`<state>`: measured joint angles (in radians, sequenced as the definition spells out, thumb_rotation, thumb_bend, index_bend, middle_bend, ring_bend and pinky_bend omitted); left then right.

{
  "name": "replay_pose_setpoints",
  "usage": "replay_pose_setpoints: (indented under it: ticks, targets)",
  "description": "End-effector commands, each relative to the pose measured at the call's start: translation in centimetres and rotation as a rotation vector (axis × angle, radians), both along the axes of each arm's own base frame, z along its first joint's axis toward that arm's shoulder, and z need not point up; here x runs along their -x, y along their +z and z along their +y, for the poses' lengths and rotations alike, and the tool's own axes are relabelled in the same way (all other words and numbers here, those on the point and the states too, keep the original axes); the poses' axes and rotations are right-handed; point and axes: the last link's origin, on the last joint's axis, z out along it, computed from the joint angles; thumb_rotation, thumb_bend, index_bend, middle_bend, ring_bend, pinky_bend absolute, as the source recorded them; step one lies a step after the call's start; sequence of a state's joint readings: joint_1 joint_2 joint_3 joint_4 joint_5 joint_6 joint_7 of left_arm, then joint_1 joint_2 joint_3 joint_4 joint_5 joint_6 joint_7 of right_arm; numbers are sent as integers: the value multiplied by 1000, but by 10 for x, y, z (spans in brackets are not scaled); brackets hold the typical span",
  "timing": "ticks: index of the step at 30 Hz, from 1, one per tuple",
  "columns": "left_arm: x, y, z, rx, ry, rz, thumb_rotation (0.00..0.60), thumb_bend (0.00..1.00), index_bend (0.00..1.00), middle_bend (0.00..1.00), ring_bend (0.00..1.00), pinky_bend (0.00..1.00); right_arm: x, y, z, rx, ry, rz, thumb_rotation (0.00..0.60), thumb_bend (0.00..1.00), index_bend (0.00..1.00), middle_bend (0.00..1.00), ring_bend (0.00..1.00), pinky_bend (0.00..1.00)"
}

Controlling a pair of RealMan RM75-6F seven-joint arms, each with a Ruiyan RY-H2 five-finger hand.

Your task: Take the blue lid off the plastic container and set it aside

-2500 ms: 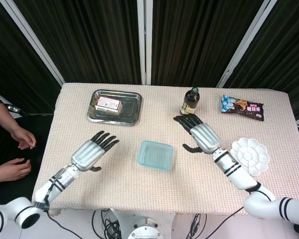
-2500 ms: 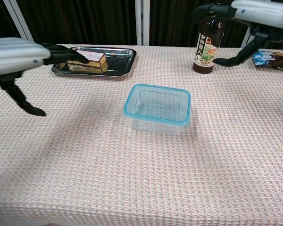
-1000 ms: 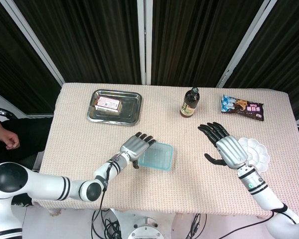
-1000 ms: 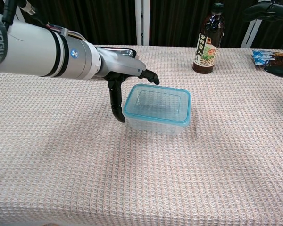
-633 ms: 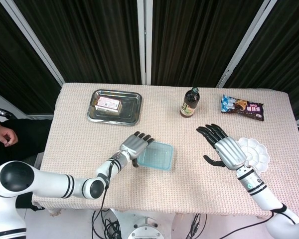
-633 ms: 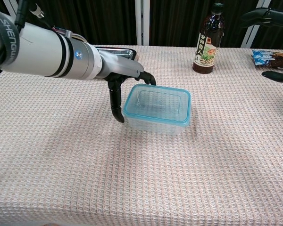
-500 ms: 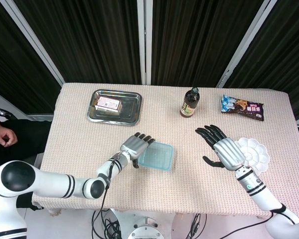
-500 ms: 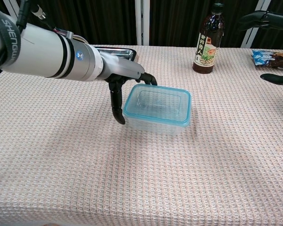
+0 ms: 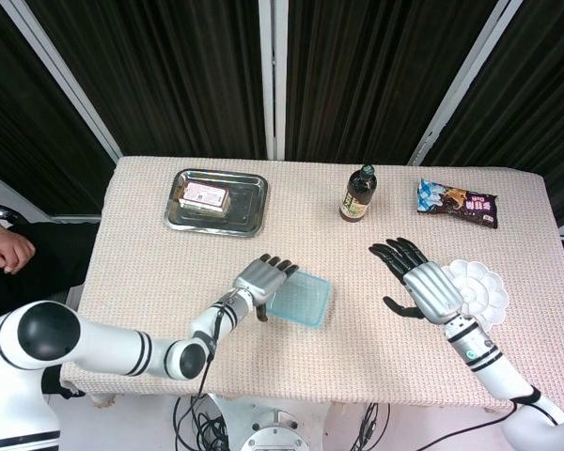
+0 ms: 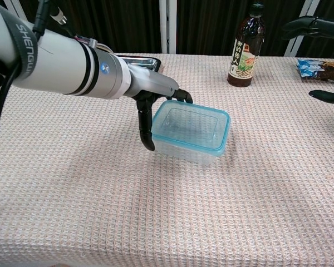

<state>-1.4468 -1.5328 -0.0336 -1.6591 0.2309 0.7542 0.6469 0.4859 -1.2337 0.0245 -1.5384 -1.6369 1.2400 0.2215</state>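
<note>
The clear plastic container (image 10: 192,138) with its blue lid (image 10: 190,125) on sits against the left hand (image 10: 156,92), which grasps its far-left corner, fingers over the rim. The right hand (image 9: 423,282) hovers released, well apart; bare cloth (image 10: 156,211) lies between.

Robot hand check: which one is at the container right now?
The left robot hand, its fingers at the plastic container's far-left edge. The right robot hand hovers open beside the white palette.
</note>
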Motion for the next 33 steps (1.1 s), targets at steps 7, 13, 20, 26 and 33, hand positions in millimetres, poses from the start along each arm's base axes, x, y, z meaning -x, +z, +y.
replay_pose_setpoints:
  ticks: [7,13,20,26,33]
  targets:
    - [-4,-7,1,-9,8,-5,600,0,12,62,19,145,1,0,2,1,0,-3,600,230,0,101,0,0]
    - [-8,-8,1,-67,0,-34,600,0,170,235,154,245,0,-5,5,-9,13,-6,600,230,0,108,0,0]
    - [3,-2,0,-115,6,-29,600,0,205,280,196,281,-11,-26,10,-53,66,-9,600,230,0,151,0,0]
    - [17,2,0,-128,67,-27,600,0,205,280,196,282,-29,-67,9,-80,152,14,600,188,12,230,8,18]
    - [22,2,0,-143,88,-38,600,0,204,281,195,282,-45,-106,8,-35,209,-11,600,26,174,329,80,148]
